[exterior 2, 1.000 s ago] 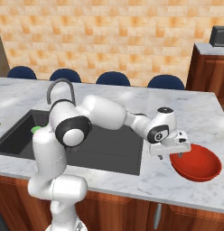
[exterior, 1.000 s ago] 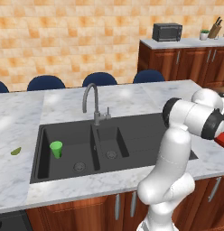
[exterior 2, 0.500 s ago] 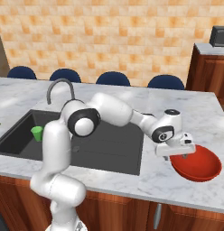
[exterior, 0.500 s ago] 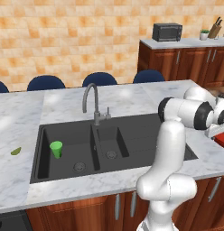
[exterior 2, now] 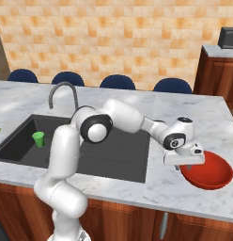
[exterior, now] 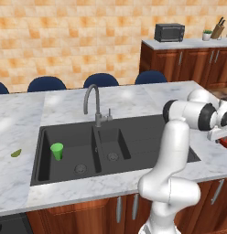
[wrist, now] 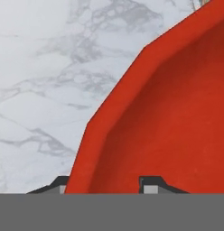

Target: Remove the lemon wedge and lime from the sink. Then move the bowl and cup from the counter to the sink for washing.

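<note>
1. White-grey veined marble counter over reddish-brown cabinets; orange-tan tiled wall behind, four blue chair backs along the far edge.
2. Separate far counter at upper right of the left base view, carrying a dark microwave, a knife block and a small potted plant.
3. Dark grey double-basin sink set into the counter, with a curved grey faucet at its rear edge, between the basins.
4. Green cup standing upright in the left basin, near the drain; right basin holding nothing but its drain.
5. Thin green lemon wedge lying flat on the marble, left of the sink and apart from it.
6. Red bowl resting upright on the counter, right of the sink, near the front edge.
7. Gripper lowered at the near-left rim of the bowl; in the hand view, one finger inside the bowl and the other outside, rim wall between them. Cannot tell whether clamped on the rim.
</note>
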Controlling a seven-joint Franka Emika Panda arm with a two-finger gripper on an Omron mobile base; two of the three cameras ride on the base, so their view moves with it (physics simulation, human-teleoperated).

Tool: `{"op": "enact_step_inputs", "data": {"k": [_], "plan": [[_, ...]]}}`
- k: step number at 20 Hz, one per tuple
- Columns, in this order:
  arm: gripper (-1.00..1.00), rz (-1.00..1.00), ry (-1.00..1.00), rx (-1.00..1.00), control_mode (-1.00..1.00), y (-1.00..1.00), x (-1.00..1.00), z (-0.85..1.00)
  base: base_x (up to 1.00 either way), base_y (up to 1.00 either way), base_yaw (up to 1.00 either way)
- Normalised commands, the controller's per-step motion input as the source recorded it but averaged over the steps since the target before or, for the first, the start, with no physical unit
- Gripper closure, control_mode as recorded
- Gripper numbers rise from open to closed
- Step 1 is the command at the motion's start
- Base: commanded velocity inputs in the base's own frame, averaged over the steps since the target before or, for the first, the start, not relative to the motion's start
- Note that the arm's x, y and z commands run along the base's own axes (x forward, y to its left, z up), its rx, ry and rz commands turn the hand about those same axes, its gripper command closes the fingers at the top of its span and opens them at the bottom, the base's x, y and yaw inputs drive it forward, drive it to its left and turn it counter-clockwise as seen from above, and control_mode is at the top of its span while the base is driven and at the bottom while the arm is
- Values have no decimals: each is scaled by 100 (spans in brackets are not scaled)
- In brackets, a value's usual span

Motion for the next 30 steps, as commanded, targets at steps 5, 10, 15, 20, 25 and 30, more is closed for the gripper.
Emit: {"op": "enact_step_inputs", "data": {"k": [5, 10, 15, 20, 25, 30], "plan": [[100, -3, 0, 3, -100, 0, 0, -28, 0, 0, 0], [100, 0, 0, 5, -100, 5, -2, 1, 0, 0, 0], [100, 0, -2, 2, -100, 18, -11, 20, 0, 0, 0], [100, 0, -2, 0, -100, 24, -8, 23, 0, 0, 0], [100, 3, -11, 0, -100, 32, -8, 31, 0, 0, 0], [100, 3, -10, -4, -100, 36, -9, 31, 0, 0, 0]]}}
